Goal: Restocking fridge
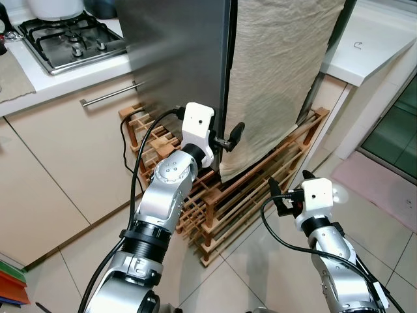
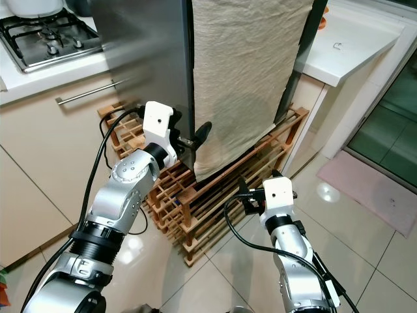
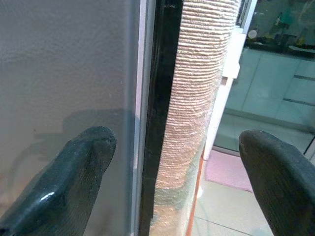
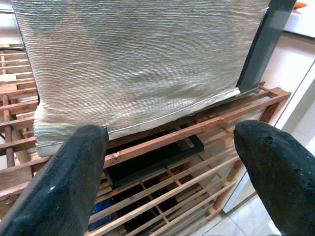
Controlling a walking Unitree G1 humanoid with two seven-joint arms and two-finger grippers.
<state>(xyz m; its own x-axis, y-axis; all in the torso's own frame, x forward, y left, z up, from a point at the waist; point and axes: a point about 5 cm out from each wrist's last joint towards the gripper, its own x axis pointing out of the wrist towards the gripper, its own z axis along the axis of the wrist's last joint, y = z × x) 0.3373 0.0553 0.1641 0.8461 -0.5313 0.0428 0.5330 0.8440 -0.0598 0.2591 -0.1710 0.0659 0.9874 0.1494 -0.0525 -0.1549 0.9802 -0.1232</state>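
Note:
The grey steel fridge (image 1: 176, 52) stands ahead with a beige cloth (image 1: 273, 72) draped down its front. My left gripper (image 1: 229, 138) is raised to the fridge's vertical edge and is open. In the left wrist view its fingers (image 3: 78, 167) straddle the dark seam (image 3: 160, 98) between the steel face and the cloth, holding nothing. My right gripper (image 1: 288, 182) is lower and to the right. It is open and empty, facing the cloth's bottom hem (image 4: 133, 118) and the wooden rack (image 4: 162, 140).
A slatted wooden rack (image 1: 247, 195) sits on the tiled floor against the fridge's base. A gas hob (image 1: 68, 39) and cream cabinets with a bar handle (image 1: 111, 96) are on the left. A white counter (image 1: 371, 45) and a pink mat (image 1: 384, 186) lie to the right.

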